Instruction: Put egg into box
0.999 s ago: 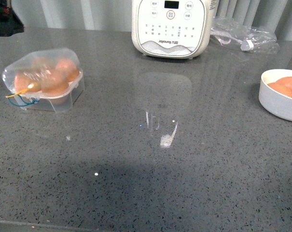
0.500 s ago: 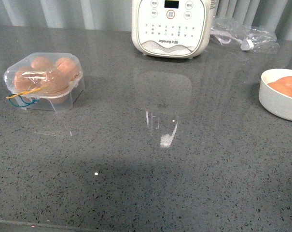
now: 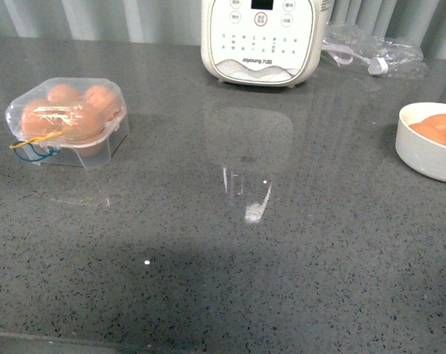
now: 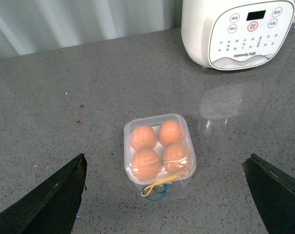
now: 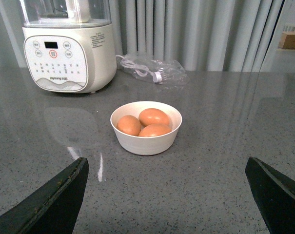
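– Where does the box stand?

– On the counter under my left pincer, lid shut, four eggs inside. Both pincers, the right too, hang spread and empty.

– Then?

– I judge it filled; keep high, touch nothing.

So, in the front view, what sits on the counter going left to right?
Box holding brown eggs → white appliance at the back → clear plastic bag → white bowl with eggs at the right edge.
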You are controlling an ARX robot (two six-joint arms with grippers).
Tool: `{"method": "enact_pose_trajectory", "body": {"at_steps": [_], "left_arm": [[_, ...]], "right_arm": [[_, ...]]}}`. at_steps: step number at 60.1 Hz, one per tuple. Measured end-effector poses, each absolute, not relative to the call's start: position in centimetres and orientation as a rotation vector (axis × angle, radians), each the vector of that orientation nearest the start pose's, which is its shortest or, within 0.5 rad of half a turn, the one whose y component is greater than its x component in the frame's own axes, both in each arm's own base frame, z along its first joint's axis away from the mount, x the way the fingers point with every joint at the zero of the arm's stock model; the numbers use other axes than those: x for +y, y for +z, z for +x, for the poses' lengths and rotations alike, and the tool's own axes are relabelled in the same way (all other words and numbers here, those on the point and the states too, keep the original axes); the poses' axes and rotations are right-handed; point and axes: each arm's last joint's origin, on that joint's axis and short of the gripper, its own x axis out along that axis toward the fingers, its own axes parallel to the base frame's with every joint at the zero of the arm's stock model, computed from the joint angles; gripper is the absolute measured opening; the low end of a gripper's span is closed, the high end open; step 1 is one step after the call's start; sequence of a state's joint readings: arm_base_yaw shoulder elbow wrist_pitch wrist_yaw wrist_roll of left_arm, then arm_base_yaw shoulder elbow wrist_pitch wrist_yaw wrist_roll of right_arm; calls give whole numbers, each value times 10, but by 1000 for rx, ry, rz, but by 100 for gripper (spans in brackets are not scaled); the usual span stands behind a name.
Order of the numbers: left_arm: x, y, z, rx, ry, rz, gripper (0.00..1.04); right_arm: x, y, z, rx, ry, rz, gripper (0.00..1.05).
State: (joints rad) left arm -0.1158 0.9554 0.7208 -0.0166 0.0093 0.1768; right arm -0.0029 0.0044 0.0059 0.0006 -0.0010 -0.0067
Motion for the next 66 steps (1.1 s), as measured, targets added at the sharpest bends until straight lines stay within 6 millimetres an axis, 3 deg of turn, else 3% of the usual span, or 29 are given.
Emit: {"method": "enact_pose_trajectory", "body": {"at_steps": [12, 20, 40, 66], "left_arm": [[-17, 282, 202, 258, -113, 179, 97], [-4, 257, 184, 4, -15, 43, 66], [0, 210, 154, 8, -1, 1, 3], [0, 186, 132, 4, 0, -1, 4]], "right_arm": [[0, 165, 98, -2, -2, -7, 97], [0, 165, 98, -2, -2, -7, 97], [0, 165, 98, -2, -2, -7, 97], [0, 165, 98, -2, -2, -7, 97]]}}
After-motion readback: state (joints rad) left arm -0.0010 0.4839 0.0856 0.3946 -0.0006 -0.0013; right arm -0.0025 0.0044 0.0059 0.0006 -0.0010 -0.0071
